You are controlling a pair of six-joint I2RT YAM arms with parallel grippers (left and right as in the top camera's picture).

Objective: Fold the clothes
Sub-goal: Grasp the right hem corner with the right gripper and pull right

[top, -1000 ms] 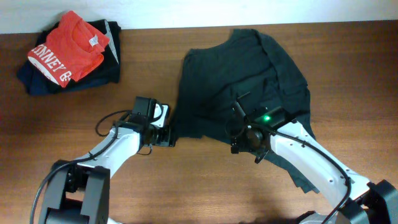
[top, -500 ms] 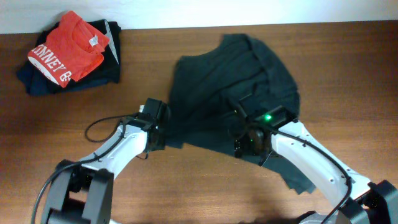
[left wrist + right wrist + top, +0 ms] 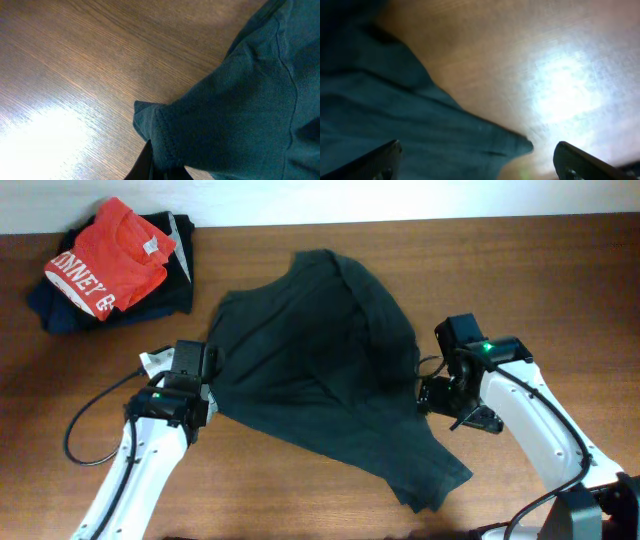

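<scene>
The clothes, one dark charcoal T-shirt [image 3: 320, 380], lie rumpled across the middle of the table, no lettering showing. My left gripper [image 3: 207, 398] is at the shirt's left edge, shut on a stitched corner of the fabric [image 3: 157, 127]; the dark fingers [image 3: 145, 167] pinch it at the bottom of the left wrist view. My right gripper [image 3: 448, 402] sits at the shirt's right edge, open wide. In the right wrist view its fingers [image 3: 380, 160] stand far apart over the cloth's edge [image 3: 517, 145], gripping nothing.
A red shirt with white lettering [image 3: 105, 255] lies on folded navy and black garments [image 3: 175, 280] at the back left corner. A black cable [image 3: 85, 430] loops beside the left arm. Bare wooden table [image 3: 560, 280] shows at the right and front.
The left gripper has shut on the shirt's edge and dragged it left, so the whole shirt slid leftward. The right gripper, still open, moved right off the shirt's middle to its right edge.
</scene>
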